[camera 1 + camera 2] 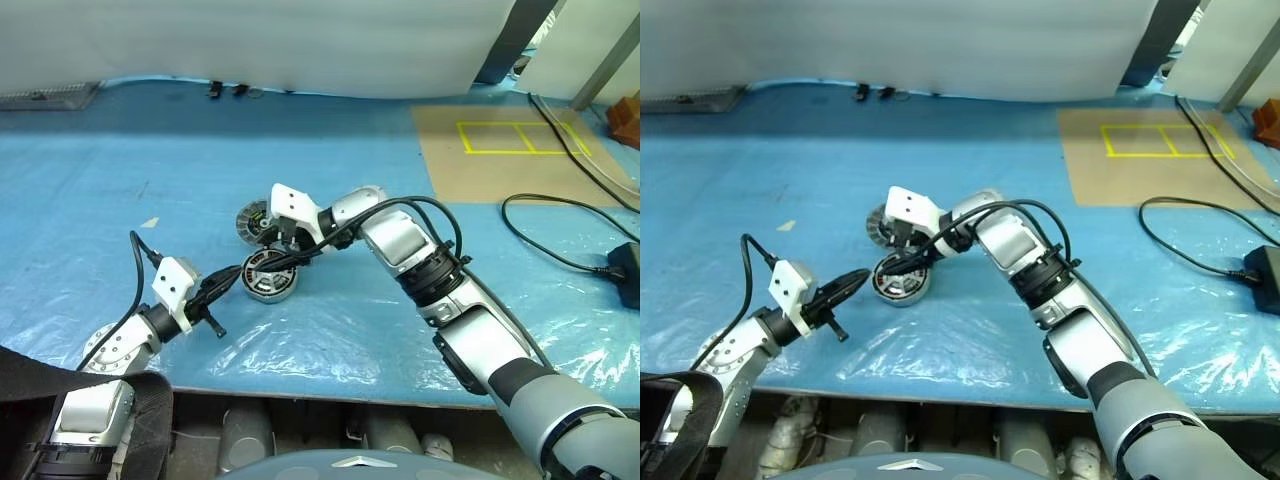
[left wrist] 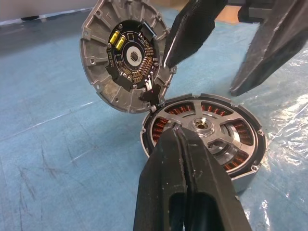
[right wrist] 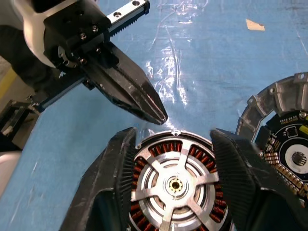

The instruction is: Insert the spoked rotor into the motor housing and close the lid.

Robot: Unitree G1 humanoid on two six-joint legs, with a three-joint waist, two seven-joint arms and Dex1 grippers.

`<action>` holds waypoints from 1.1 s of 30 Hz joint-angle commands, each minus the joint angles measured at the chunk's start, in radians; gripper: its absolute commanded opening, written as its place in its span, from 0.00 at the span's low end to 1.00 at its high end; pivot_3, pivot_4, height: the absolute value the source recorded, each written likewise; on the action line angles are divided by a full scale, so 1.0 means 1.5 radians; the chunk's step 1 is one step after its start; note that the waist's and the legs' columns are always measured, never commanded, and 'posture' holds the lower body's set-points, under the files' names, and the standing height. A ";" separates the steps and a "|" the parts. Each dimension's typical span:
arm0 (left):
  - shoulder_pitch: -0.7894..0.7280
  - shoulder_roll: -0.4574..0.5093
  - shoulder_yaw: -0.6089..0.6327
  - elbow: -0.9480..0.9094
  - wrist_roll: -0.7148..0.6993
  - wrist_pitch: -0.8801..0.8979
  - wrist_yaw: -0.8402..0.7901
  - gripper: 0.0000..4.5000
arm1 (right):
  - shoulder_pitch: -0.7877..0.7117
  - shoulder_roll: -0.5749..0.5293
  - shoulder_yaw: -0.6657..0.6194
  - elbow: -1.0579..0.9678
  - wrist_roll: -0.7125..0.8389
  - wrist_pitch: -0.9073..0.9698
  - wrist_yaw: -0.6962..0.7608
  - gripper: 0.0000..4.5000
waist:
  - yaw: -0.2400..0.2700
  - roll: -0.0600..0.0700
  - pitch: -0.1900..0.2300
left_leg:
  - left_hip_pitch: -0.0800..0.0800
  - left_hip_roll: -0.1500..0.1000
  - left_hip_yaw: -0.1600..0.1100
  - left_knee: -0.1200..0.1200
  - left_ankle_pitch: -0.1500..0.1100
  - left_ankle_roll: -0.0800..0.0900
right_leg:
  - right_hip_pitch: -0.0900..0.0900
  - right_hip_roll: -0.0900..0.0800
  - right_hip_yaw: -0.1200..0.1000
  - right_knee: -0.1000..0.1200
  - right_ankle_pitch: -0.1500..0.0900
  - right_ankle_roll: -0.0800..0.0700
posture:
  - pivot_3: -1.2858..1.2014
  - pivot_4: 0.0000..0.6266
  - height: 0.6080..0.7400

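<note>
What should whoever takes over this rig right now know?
Left pincer: shut, empty, tip by the wall of the round silver motor housing with copper windings.
Right pincer: open, straddling the housing from above, holding nothing.
Silver-spoked rotor: already seated inside the housing.
Flat ribbed silver lid with dark centre and yellow marks: off, propped tilted beside the housing on the blue plastic sheet, circuit side showing.
Done: rotor inserted. Left: put the lid on and close it.

You're looking at the motor housing (image 3: 175, 185) lying flat at mid-frame in the head views, the spoked rotor (image 2: 204, 127) sitting inside its copper windings. The ribbed silver lid (image 2: 126, 55) is leaning tilted against its rim, dark face showing.
</note>
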 commanded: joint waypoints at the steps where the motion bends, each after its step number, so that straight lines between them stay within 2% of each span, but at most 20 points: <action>1: 0.002 0.002 0.008 -0.030 -0.006 0.002 0.005 0.00 | 0.022 0.020 -0.022 0.022 0.011 -0.037 -0.035 0.27 | 0.000 0.000 0.000 | 0.000 0.000 0.000 0.000 0.000 0.000 | 0.000 0.000 0.000 0.000 0.000 0.000 | 0.52 0.24 1.00; 4: 0.002 0.002 0.007 -0.033 -0.006 0.008 0.008 0.00 | 0.047 0.037 -0.038 0.049 0.019 -0.086 -0.061 0.03 | 0.001 0.000 0.000 | 0.000 0.000 0.000 0.000 0.000 0.000 | 0.000 0.000 0.000 0.000 0.000 0.000 | 0.52 0.24 1.00; 5: 0.001 0.001 0.007 -0.036 -0.008 0.011 0.010 0.00 | 0.053 0.039 -0.040 0.058 0.015 -0.099 -0.070 0.01 | 0.001 0.000 0.000 | 0.000 0.000 0.000 0.000 0.000 0.000 | 0.000 0.000 0.000 0.000 0.000 0.000 | 0.52 0.24 1.00; 10: -0.008 -0.004 0.011 -0.044 -0.010 0.026 0.026 0.00 | 0.075 0.027 -0.013 0.130 -0.038 -0.178 -0.110 0.01 | 0.000 0.000 0.000 | 0.000 0.000 0.000 0.000 0.000 0.000 | 0.000 0.000 0.000 0.000 0.000 0.000 | 0.52 0.24 1.00; 17: -0.033 -0.011 0.014 -0.040 -0.012 0.046 0.051 0.00 | 0.091 0.006 0.001 0.131 -0.056 -0.196 -0.091 0.01 | 0.002 0.000 0.000 | 0.001 0.000 0.000 0.000 0.000 0.000 | 0.001 0.000 0.000 0.000 0.000 0.000 | 0.52 0.24 1.00; 19: -0.045 -0.015 0.020 -0.034 -0.014 0.051 0.060 0.00 | 0.091 0.016 -0.023 0.124 -0.037 -0.214 -0.103 0.01 | 0.001 0.000 0.000 | 0.001 0.000 0.000 0.001 0.000 0.000 | 0.001 0.000 0.000 0.000 0.000 0.000 | 0.52 0.24 1.00; 22: -0.063 -0.017 0.031 -0.021 -0.015 0.058 0.074 0.00 | 0.088 0.032 -0.074 0.087 0.016 -0.203 -0.101 0.01 | 0.001 0.000 0.000 | 0.001 0.000 0.000 0.001 0.000 0.000 | 0.001 0.000 0.000 0.000 0.000 0.000 | 0.52 0.24 1.00; 25: -0.092 -0.013 0.032 0.017 0.006 0.067 0.090 0.00 | 0.092 0.019 -0.104 0.010 0.073 -0.158 -0.057 0.01 | 0.001 0.000 0.000 | 0.000 0.000 0.000 0.001 0.000 0.000 | 0.000 0.000 0.000 0.000 0.000 0.000 | 0.52 0.24 1.00; 33: -0.212 -0.021 0.035 0.185 0.031 0.030 0.101 0.00 | 0.133 -0.077 -0.122 -0.158 0.142 -0.037 -0.005 0.01 | 0.005 0.000 0.000 | 0.000 -0.001 0.000 0.000 0.000 0.000 | 0.001 0.000 0.000 0.000 0.000 0.000 | 0.52 0.24 1.00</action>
